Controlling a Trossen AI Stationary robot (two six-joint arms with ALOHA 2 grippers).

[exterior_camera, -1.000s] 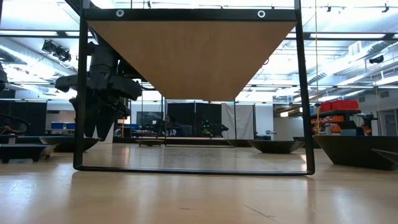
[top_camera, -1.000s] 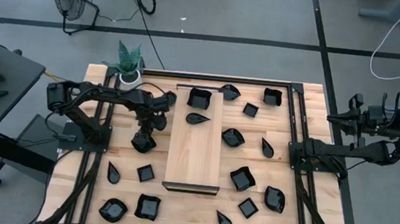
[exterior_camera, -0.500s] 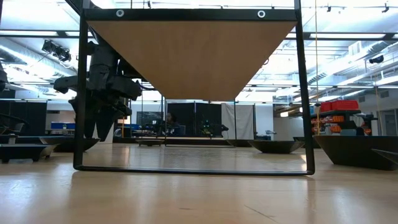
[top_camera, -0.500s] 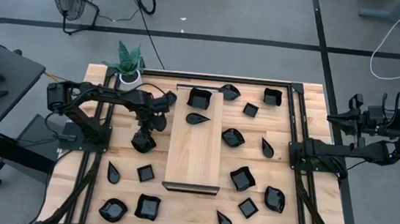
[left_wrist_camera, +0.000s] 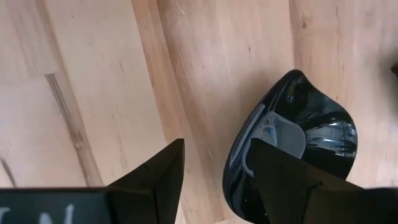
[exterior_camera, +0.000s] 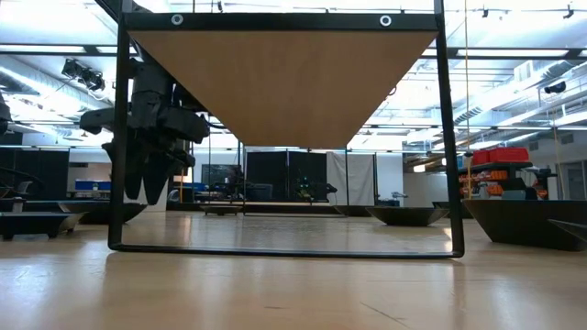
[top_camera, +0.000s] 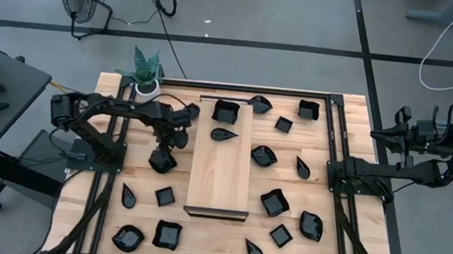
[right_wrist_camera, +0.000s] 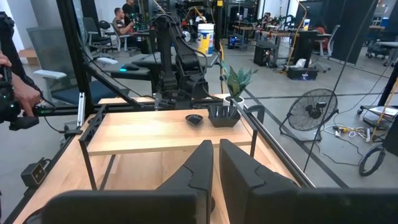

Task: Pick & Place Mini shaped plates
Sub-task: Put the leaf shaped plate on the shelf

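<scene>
My left claw [top_camera: 162, 159] hangs over a black bowl left of the wooden board [top_camera: 221, 164], fingers spread wide. The bowl [left_wrist_camera: 297, 140] lies partly beneath one finger [left_wrist_camera: 283, 180], its rim between the two. My right claw [right_wrist_camera: 216, 163], fingers nearly together, waits beyond the table's right edge.

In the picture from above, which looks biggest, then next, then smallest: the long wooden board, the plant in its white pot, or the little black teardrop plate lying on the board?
Largest to smallest in the high view:
1. The long wooden board, by far.
2. The plant in its white pot.
3. The black teardrop plate on the board, smallest, though the plant stands taller, nearer the camera.
</scene>
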